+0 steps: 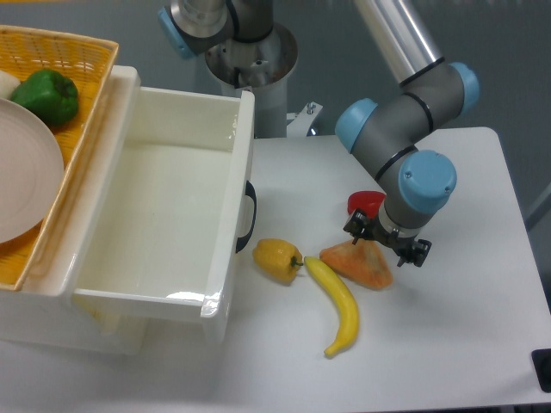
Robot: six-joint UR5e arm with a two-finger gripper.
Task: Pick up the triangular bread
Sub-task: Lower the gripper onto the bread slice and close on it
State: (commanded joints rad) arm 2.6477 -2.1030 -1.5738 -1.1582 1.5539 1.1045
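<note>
Step in hand: approach and grasp. Two-finger claw [386,240] low over upper right part of orange-tan triangular bread wedge [357,262] on white worktop [465,344]. Jaws open; bread not yet gripped. Small red round object [365,203] just behind claw; yellow banana [336,304] and yellow bell pepper [276,260] to its left. Next move, judged: fingers straddle wedge, close firmly, lift straight, avoid nudging banana.

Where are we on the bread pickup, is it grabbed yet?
Done: the pincer has been brought down right over the triangular bread, beside the banana. In hand: it sits at the bread's upper edge, but the fingers have not closed on it yet. Left: the bread still lies on the table, so securing the grip and lifting remain.
</note>
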